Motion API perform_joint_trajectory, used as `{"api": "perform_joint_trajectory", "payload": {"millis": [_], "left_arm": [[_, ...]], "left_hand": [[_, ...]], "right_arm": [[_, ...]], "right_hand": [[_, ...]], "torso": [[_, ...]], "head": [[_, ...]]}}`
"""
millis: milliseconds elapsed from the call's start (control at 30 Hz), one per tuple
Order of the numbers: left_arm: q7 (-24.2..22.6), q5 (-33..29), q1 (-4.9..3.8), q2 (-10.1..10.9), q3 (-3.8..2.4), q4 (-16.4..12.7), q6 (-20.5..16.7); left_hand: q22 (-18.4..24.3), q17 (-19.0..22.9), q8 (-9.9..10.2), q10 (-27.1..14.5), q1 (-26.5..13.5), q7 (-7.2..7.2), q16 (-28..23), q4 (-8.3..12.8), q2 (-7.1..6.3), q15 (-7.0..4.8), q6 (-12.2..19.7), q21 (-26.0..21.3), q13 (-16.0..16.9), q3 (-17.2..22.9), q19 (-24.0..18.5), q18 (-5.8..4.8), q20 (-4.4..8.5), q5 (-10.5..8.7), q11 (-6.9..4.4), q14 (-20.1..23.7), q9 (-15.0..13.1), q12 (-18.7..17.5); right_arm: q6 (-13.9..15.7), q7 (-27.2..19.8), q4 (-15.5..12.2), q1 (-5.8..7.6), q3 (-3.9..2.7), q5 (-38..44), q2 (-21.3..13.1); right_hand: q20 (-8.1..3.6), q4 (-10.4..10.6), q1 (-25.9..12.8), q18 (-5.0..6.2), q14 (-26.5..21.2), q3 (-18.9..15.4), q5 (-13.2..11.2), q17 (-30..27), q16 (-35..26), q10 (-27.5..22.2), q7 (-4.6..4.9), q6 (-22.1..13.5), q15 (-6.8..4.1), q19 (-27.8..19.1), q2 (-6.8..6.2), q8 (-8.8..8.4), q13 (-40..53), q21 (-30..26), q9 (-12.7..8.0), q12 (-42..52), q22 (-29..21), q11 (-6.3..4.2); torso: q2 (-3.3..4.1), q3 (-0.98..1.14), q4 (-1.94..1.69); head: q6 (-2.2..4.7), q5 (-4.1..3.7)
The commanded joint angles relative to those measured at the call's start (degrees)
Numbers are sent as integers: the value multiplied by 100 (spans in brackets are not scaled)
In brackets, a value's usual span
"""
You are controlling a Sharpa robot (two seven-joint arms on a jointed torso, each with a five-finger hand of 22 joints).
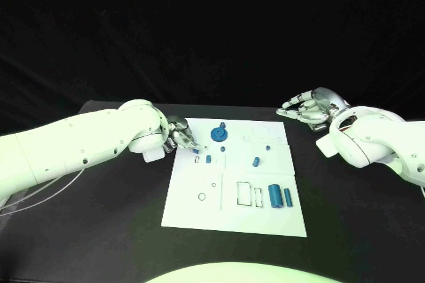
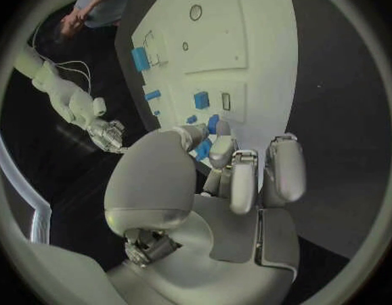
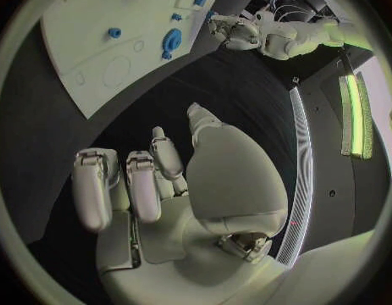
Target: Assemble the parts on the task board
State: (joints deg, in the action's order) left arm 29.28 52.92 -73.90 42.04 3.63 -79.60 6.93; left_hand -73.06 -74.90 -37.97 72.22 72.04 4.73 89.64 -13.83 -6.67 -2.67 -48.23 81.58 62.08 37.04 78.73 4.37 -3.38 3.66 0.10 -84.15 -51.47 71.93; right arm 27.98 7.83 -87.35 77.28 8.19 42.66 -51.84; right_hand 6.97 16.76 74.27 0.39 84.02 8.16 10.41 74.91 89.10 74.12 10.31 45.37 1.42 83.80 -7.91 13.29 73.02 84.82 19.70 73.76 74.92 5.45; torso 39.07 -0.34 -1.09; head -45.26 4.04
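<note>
A flat white rectangular task board (image 1: 234,203) lies mid-counter (image 1: 354,221), black backdrop behind. Left hand (image 1: 180,139) fingers pinch a small blue part (image 1: 194,150); right hand (image 1: 310,108) fingers curl empty.

Black table (image 1: 106,234) spreads under and around the left hand (image 1: 180,137), dark backdrop (image 1: 212,37) rising behind it; a lit greenish strip (image 3: 355,108) glows beyond the right hand (image 3: 175,176).

White arms (image 1: 80,151) — silver hands (image 1: 308,108).
</note>
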Motion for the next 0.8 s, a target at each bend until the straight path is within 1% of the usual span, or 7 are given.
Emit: {"api": "perform_joint_trajectory", "payload": {"millis": [33,133,200,300,467,600,800], "left_arm": [[-92,288,76,33,1,-124,-272],[-92,353,124,39,3,-166,-288],[-93,420,155,43,4,-192,-299],[-97,505,183,50,6,-224,-309],[-105,604,205,57,10,-250,-308],[-108,634,211,57,15,-259,-292],[-103,650,217,66,25,-268,-259]], "left_hand": [[-5,-1506,-25,53,-65,-52,34,695,11,-35,-6,39,9,732,29,-49,-5,29,4,-584,-18,30],[-6,-1507,-27,57,-73,-53,34,701,7,-36,-7,40,11,745,30,-49,-4,29,3,-584,-19,32],[-6,-1510,-30,61,-81,-54,36,709,5,-37,-9,40,12,761,31,-49,-3,29,1,-585,-22,34],[-8,-1510,-32,62,-86,-56,36,717,2,-38,-10,41,9,774,32,-49,-2,29,0,-585,-23,32],[-19,-1510,-36,68,-97,-57,36,731,-6,-40,-13,46,13,795,40,-52,-1,30,-2,-585,-26,36],[-24,-1510,-41,82,-109,-60,36,753,-20,-42,-16,49,27,824,44,-53,1,31,-4,-585,-29,45],[-28,-1510,-46,85,-125,-62,36,780,-33,-44,-21,51,22,865,47,-54,3,32,-7,-585,-33,42]], "right_arm": [[-59,-60,2,-14,0,21,-3],[-60,-62,2,-21,0,21,-4],[-61,-64,1,-25,0,20,-5],[-60,-65,1,-28,0,20,-8],[-62,-66,3,-32,0,19,-11],[-63,-68,4,-34,0,17,-11],[-65,-72,8,-37,0,10,-9]], "right_hand": [[-36,-16,-57,108,537,-18,28,1284,-35,24,6,-39,-51,384,-5,25,-8,-31,-5,25,1082,-1],[-36,-16,-57,108,537,-18,28,1284,-35,24,6,-39,-51,384,-5,25,-8,-31,-5,25,1082,-1],[-36,-16,-57,108,537,-18,28,1284,-35,24,6,-39,-51,384,-5,25,-8,-31,-5,25,1082,-1],[-36,-16,-57,108,537,-18,28,1284,-35,24,6,-39,-51,384,-5,25,-8,-31,-5,25,1082,-1],[-36,-16,-57,108,537,-18,28,1284,-35,24,6,-39,-51,384,-5,25,-8,-31,-5,25,1082,-1],[-36,-16,-57,108,537,-18,28,1284,-35,24,6,-39,-51,384,-5,25,-8,-31,-5,25,1082,-1],[-36,-16,-70,110,535,-18,44,1277,-39,18,5,-40,-52,381,-3,33,-14,-38,-7,21,1077,-1]], "torso": [[1,-11,4],[2,-14,3],[7,-4,11],[14,-2,15],[11,-4,13],[10,-1,11],[12,0,19]], "head": [[-15,20],[-23,27],[-25,39],[-30,43],[-34,51],[-53,59],[-64,82]]}}
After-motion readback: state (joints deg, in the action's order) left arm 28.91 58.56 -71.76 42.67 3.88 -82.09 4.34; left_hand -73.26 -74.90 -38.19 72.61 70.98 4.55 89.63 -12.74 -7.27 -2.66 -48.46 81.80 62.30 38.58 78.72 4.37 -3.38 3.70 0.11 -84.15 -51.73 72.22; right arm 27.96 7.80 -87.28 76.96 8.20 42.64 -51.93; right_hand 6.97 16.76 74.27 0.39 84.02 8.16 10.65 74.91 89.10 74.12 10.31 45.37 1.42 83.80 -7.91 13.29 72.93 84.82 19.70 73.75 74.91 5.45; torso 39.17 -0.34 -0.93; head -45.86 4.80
